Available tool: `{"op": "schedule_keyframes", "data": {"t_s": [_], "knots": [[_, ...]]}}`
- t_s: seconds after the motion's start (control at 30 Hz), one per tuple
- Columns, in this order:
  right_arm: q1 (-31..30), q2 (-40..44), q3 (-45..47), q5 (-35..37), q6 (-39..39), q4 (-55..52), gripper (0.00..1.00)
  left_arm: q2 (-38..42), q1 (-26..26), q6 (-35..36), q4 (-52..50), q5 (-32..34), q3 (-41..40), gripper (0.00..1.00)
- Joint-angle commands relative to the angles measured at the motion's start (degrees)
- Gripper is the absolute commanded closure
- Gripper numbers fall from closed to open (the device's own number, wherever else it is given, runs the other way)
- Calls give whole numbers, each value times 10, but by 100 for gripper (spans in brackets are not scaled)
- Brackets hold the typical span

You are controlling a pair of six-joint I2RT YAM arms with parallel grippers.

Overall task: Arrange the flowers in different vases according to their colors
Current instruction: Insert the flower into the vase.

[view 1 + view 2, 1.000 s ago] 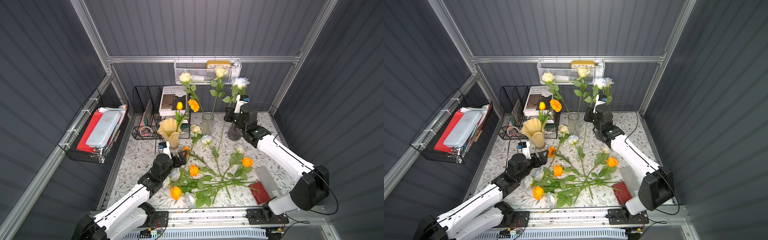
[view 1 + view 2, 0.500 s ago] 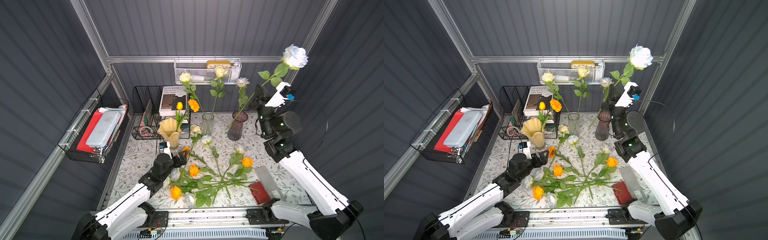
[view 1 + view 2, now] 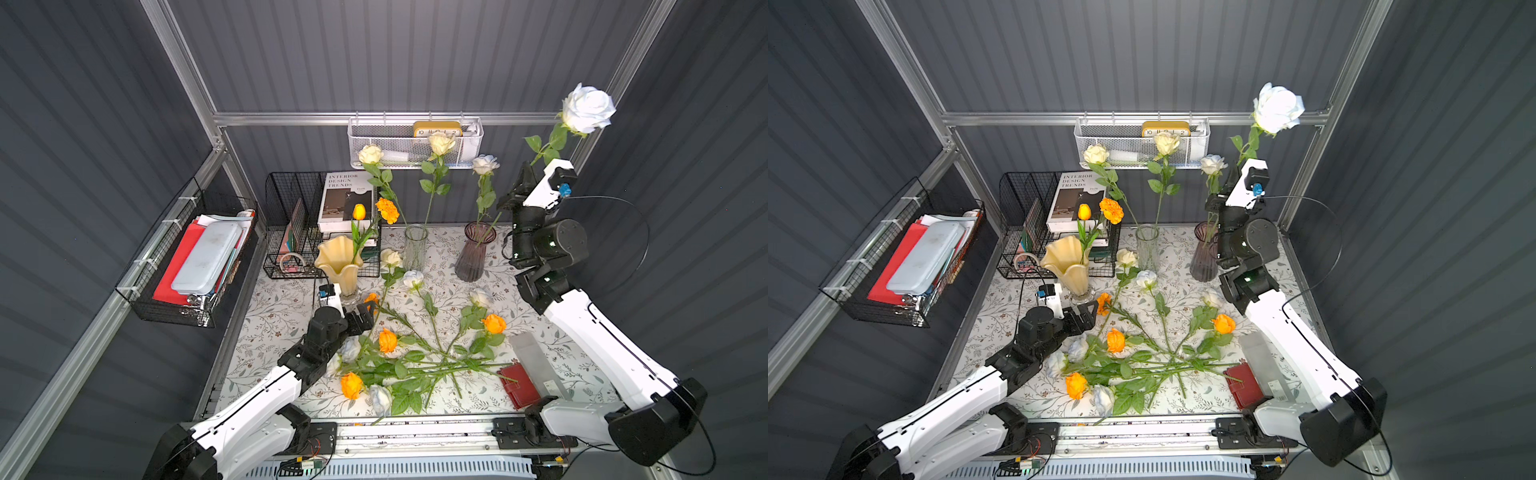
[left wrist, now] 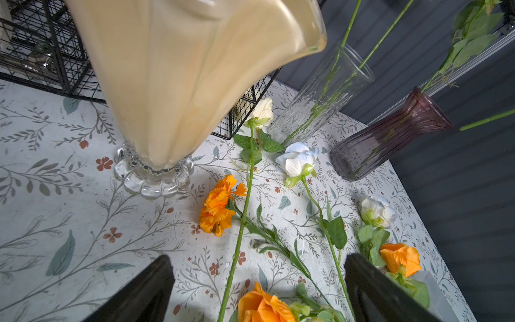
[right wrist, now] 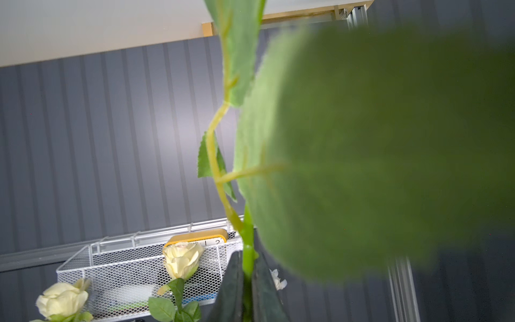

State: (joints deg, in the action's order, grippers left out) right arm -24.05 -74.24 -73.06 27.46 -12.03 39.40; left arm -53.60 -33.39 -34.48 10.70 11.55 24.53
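**R gripper [image 3: 527, 172] is pinching the white rose [image 3: 588, 109]; L gripper [image 3: 365, 315] is gaping wide w/ nothing in it.**
You're holding the white rose high at back right, jaws closed tight on its stem just under the leaves. The stem is slanting down w/ its lower end still outside the purple vase [image 3: 476, 251], next to a 2nd rose [image 3: 484, 164]. L gripper is sitting low near the yellow vase [image 3: 338, 262], fingers [image 4: 370, 290] spread either side of stems on the cloth [image 3: 274, 316]. The clear vase [image 3: 415, 247] is carrying two cream roses, and loose flowers [image 3: 415, 361] are lying mid-table.
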Motion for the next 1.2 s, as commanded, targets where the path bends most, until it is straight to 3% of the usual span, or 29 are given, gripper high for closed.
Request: {"op": "schedule_keyframes", "data": {"t_s": [0.0,0.3,0.6,0.9,1.17], "knots": [[11,-20,-14,19,-40,54,100,-2,2,12,4,-9,3,1],[33,-56,-31,8,-17,57,100,-10,2,13,5,-8,6,1],[46,-42,-93,-35,77,-39,100,-35,1,16,9,-14,15,1],[58,-83,-127,-23,35,-15,100,-34,2,16,8,-13,14,1],[64,-123,-85,-29,33,20,100,-37,2,16,7,-12,15,1]]}}
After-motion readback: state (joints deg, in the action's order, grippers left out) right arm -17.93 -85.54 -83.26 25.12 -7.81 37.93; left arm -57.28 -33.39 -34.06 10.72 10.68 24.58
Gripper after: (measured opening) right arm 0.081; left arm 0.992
